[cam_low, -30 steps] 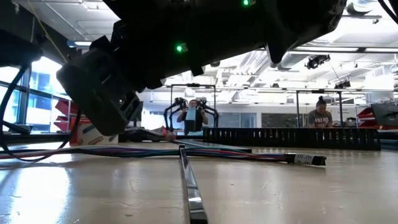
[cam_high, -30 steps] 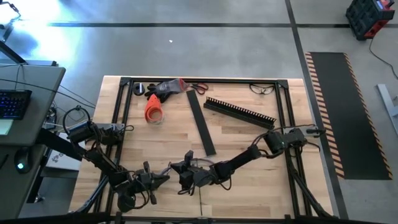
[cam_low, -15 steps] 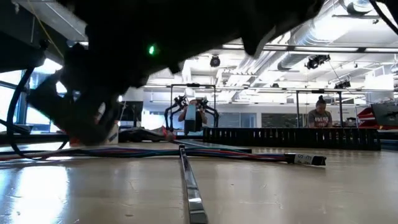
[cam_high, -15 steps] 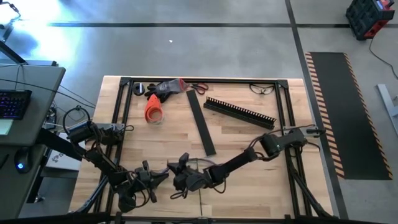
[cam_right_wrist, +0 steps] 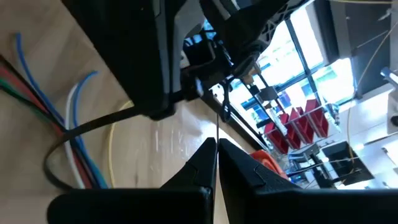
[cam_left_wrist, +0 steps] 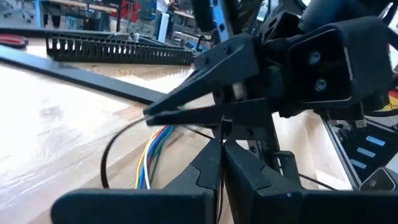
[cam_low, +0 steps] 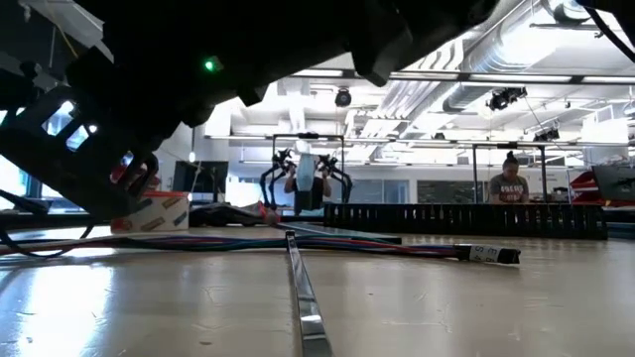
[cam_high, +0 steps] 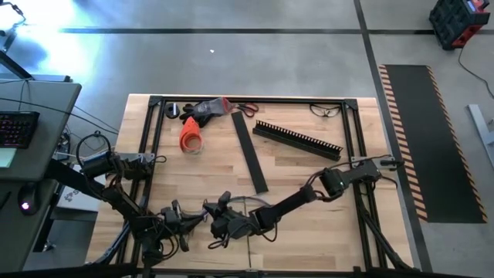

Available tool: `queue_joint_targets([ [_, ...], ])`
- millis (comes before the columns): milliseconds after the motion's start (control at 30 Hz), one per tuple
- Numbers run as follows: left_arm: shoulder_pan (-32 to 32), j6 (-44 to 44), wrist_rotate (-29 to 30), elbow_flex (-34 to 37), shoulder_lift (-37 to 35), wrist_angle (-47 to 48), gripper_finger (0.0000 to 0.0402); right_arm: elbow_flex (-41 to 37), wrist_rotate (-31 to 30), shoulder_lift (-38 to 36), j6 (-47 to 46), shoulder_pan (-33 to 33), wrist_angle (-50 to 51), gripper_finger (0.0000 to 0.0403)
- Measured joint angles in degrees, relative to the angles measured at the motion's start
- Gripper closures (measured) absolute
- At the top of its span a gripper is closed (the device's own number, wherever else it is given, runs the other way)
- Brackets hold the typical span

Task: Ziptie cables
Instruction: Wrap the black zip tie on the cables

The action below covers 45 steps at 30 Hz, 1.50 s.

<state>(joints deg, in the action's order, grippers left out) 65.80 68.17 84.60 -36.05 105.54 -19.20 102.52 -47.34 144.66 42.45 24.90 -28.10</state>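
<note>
Looking down from the high view, you have both arms converged at the near edge of the table (cam_high: pixel 309 177): the left gripper (cam_high: pixel 179 218) sits just beside the right gripper (cam_high: pixel 216 224), and the cables themselves can partly be made out between them. The flat black strip (cam_high: pixel 251 154) and the slotted channel (cam_high: pixel 297 140) lie well apart toward the far side, clear of the work.

In the low view, the cables (cam_low: pixel 248 243) lie flat along the tabletop, running across the frame to a labelled end (cam_low: pixel 486 254). A dark arm fills the upper part of the picture; which arm it is cannot be told from here.

In the left wrist view, the left gripper (cam_left_wrist: pixel 219 149) has its jaws closed, seemingly on a thin black tail of zip tie (cam_left_wrist: pixel 109 155), whose loop curves round the cables (cam_left_wrist: pixel 152 149). The right gripper (cam_left_wrist: pixel 152 113) meets it with jaws closed to a point on the tie.

In the right wrist view, the right gripper (cam_right_wrist: pixel 216 146) is closed on the same thin tail, and the zip tie (cam_right_wrist: pixel 68 134) encircles the cables (cam_right_wrist: pixel 78 130), still slack.

My assessment: you are at the cinching stage. Draw the tail straight along its own line, hold the head end steady, and keep every wire inside the loop before tightening. Risk: a sideways pull may slip the thin tail from the fingertips.
</note>
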Motion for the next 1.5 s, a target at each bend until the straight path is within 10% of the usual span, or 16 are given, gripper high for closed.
queue_joint_targets([
  [967,1.1,3.2,-0.4,0.0,0.0,1.6,0.0402,0.2,3.3,0.0,10.4,0.3,-1.4,0.0403],
  [1233,2.1,3.2,-0.1,0.0,0.0,1.6,0.0402,0.2,-3.0,-1.4,1.1,-1.7,0.0,0.0402],
  [1500,2.1,3.2,-0.9,0.0,0.0,1.6,0.0402,0.2,30.6,-5.8,-37.0,-13.6,19.9,0.0342],
])
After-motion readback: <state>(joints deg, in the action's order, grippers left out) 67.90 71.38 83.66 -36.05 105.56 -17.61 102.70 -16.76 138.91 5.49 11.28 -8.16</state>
